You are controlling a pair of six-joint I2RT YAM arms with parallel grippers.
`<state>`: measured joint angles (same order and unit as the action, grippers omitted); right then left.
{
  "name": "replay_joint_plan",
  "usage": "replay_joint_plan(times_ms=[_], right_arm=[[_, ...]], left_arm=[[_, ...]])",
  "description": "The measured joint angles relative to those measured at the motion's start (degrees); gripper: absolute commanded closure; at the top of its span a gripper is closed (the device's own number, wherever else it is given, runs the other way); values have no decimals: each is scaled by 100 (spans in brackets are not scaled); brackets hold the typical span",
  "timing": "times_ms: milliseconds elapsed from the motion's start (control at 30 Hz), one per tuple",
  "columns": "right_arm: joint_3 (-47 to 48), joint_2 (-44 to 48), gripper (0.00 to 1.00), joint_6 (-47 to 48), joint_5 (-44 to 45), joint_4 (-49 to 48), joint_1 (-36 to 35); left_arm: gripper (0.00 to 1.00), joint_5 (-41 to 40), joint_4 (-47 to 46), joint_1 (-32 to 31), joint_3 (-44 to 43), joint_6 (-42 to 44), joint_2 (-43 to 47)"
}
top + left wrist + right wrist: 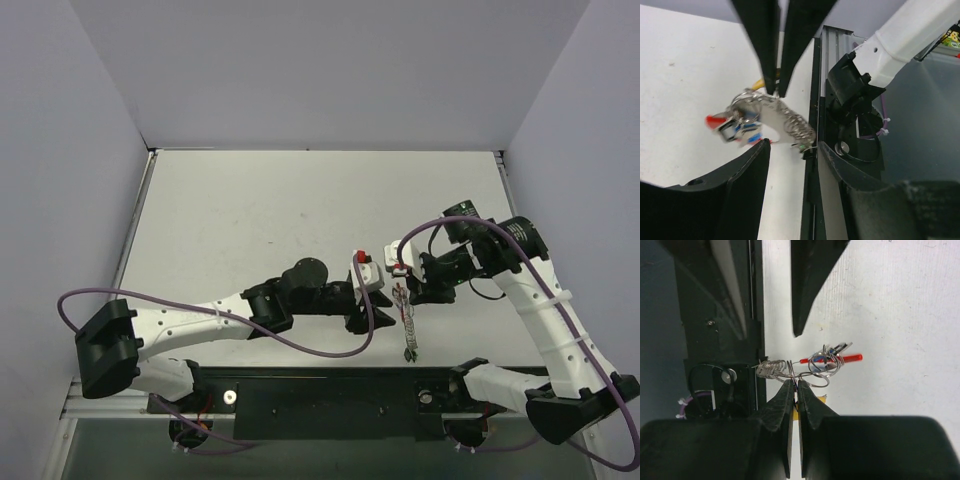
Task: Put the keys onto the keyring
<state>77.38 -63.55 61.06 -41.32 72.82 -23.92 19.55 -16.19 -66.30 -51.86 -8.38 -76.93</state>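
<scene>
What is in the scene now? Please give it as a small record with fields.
right fingers: shut on the keyring wire
left fingers: open, holding nothing, close beside the keyring
chain: stretched out, on the side toward the near table edge
keys: bunched at the ring; the red key sticks out
table: white

The top camera looks down on the whole table (250,200) from above its near edge; both wrist cameras sit close, facing each other, sharing the keyring (822,365)
</scene>
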Motion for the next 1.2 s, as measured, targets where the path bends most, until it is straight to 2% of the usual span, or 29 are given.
replay_joint_plan(times_ms=[167, 367, 633, 1200], right_arm=[[42, -299, 100, 310, 92, 83, -13], [42, -334, 100, 380, 83, 149, -13], [42, -472, 100, 385, 24, 177, -13], [42, -487, 100, 400, -120, 184, -17]], left_arm=[[51, -96, -916, -208, 361, 107, -164], [53, -684, -1641, -310, 809, 181, -162], [57, -1241, -2096, -409, 839, 306, -162], [64, -1287, -2393, -487, 817, 310, -431]])
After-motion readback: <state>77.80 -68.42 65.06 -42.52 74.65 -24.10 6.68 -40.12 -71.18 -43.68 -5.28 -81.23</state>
